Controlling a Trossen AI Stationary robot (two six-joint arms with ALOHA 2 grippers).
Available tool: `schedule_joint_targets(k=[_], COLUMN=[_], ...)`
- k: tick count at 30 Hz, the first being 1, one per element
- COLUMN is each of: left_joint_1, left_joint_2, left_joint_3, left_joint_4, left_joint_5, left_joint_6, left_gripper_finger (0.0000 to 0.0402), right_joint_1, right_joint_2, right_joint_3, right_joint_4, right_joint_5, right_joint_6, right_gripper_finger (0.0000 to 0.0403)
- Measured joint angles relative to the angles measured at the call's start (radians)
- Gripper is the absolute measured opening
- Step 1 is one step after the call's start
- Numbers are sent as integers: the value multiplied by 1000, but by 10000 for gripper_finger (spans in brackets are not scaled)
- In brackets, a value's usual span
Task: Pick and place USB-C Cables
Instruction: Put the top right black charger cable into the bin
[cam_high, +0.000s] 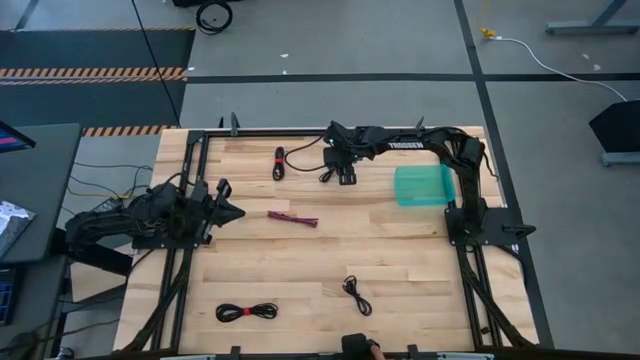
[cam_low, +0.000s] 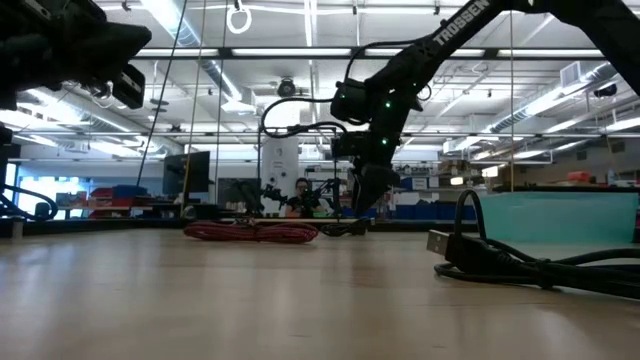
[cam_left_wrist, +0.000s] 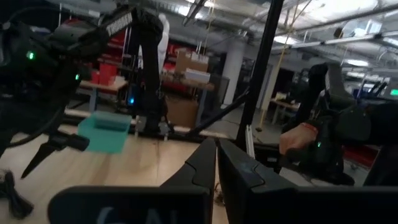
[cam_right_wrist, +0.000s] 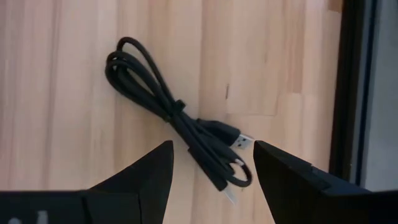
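Teal bin (cam_high: 424, 186) looks empty, I think; cables still lie out. Right gripper (cam_right_wrist: 211, 171) is open over a black cable (cam_right_wrist: 177, 140); left gripper (cam_left_wrist: 216, 168) is closed, holding nothing.

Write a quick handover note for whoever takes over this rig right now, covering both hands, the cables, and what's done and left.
Right hand: open, poised over a black cable bundle at the table's far edge, not gripping yet.
Left hand: shut, empty, waiting at the left side.
Other cables on the table: black one with red tie far side, maroon one centre, black one with red tie and small black one near side.
Teal bin: no cable seen inside.
Done: nothing placed. Left: all five.
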Motion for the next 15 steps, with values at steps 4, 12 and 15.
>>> schedule_joint_targets(k=[4, 12, 15], left_joint_1=[0, 0, 0], left_joint_2=[0, 0, 0], left_joint_3=[0, 0, 0], left_joint_4=[-27, -25, -24], left_joint_5=[0, 0, 0], left_joint_6=[6, 25, 25], left_gripper_finger=[25, 25, 25], right_joint_1=[-4, -41, -49], right_joint_2=[0, 0, 0], right_joint_3=[-18, -79, -81], right_joint_4=[36, 124, 143], right_joint_5=[0, 8, 16], right_joint_6=[-6, -8, -8], right_gripper_finger=[228, 228, 222])
